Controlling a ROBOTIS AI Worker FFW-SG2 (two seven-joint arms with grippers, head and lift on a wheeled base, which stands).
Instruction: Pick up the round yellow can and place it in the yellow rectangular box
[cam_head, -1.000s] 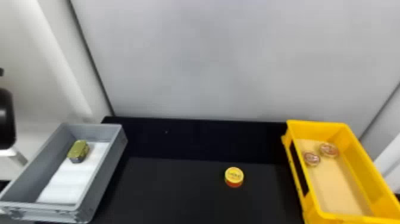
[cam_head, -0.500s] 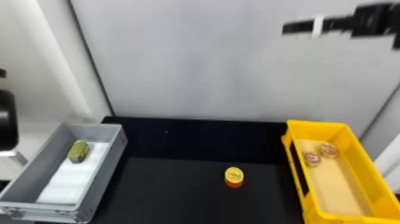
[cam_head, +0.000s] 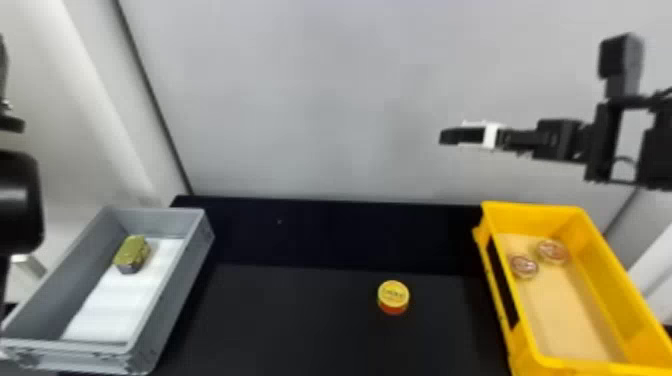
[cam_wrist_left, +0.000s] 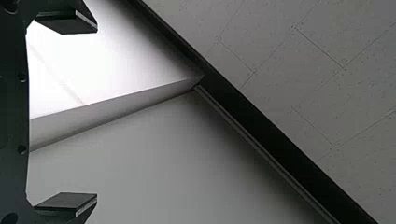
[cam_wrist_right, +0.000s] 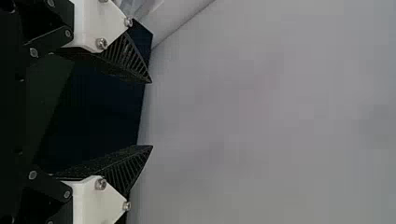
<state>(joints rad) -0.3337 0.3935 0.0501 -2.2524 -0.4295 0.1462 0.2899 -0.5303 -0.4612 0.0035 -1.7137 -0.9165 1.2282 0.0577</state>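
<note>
1. Left arm is parked at the nine o'clock edge of the head view, and the left gripper has its jaws spread wide.
2. Round yellow can sits on the black table, around five o'clock from centre. The yellow rectangular box is at its three o'clock.
3. Right gripper is up at two o'clock, aimed toward nine, jaws well apart, nothing between 'em.
4. Versus half a second ago, that right arm's dropped toward seven o'clock, so way more of it shows.
</note>
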